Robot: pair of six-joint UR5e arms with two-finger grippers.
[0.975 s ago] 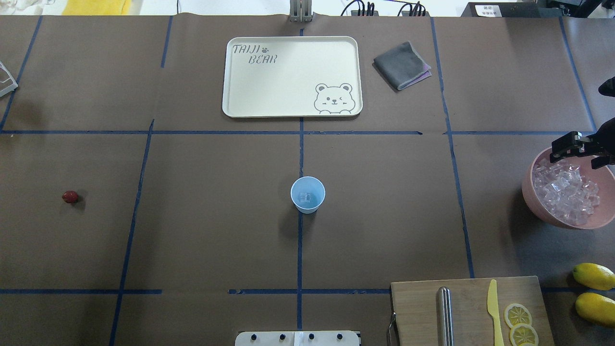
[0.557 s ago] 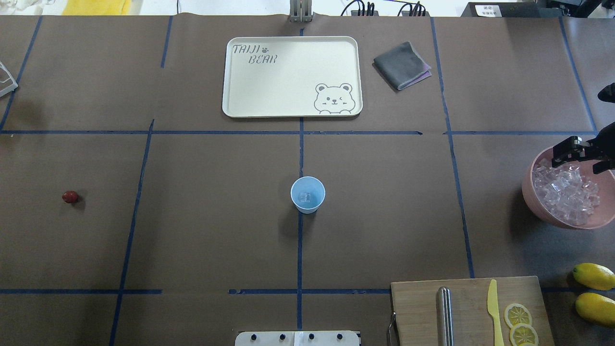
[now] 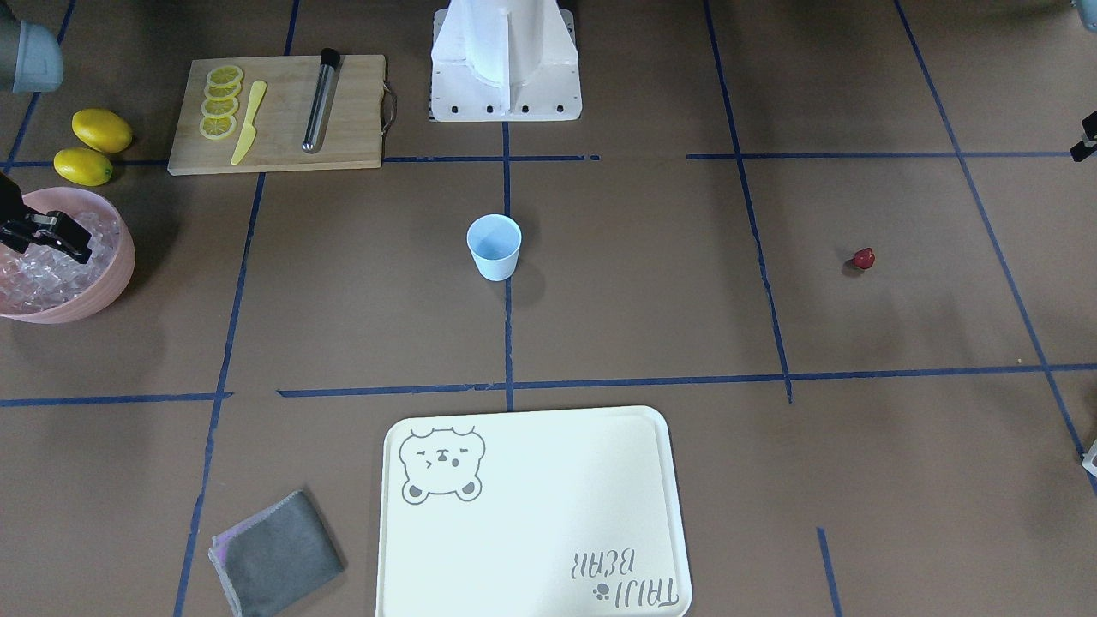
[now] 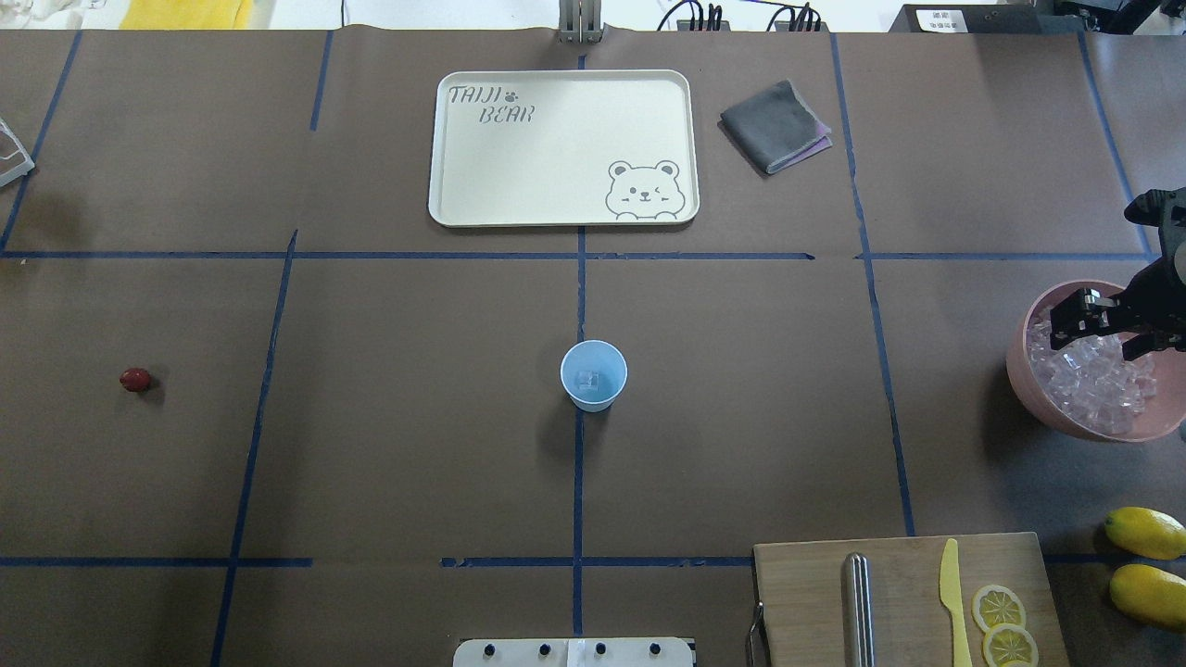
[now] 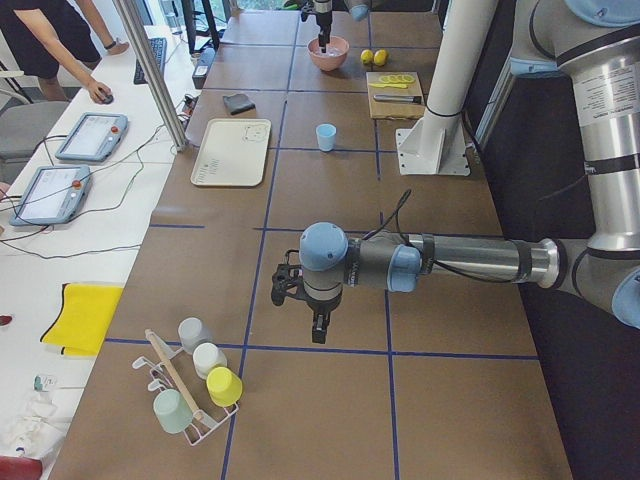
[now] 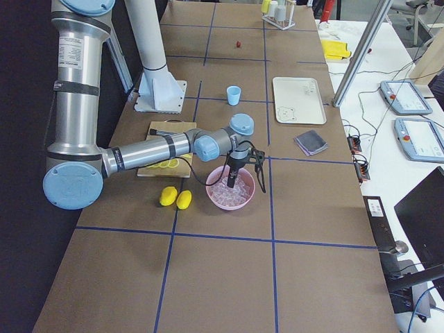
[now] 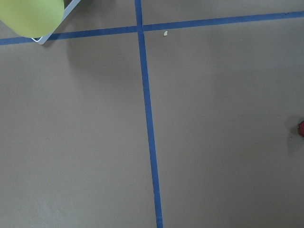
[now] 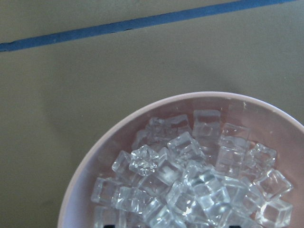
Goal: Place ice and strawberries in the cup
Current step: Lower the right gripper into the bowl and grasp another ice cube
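Observation:
The pale blue cup [image 4: 593, 375] stands upright at the table's middle with one clear ice cube [image 4: 586, 379] in it; it also shows in the front view [image 3: 494, 247]. The rest of the ice [image 4: 1098, 384] fills the pink bowl [image 4: 1024, 394] at the far right, seen close in the right wrist view [image 8: 190, 175]. My right gripper [image 4: 1104, 330] hangs open and empty just above that ice. The small red strawberry [image 4: 135, 379] lies alone far left. My left gripper [image 5: 312, 312] hovers over bare table beyond the strawberry [image 7: 301, 128]; it is open.
A cream bear tray [image 4: 463, 185] and a folded grey cloth [image 4: 774, 125] lie at the back. A cutting board [image 4: 806, 593] with a metal tube, yellow knife and lemon slices is front right, two lemons [image 4: 1144, 533] beside it. A cup rack [image 5: 190, 400] stands far left.
My right gripper has moved from the bowl's far rim to over the ice and seems lower. Cup, strawberry and everything else are unmoved.

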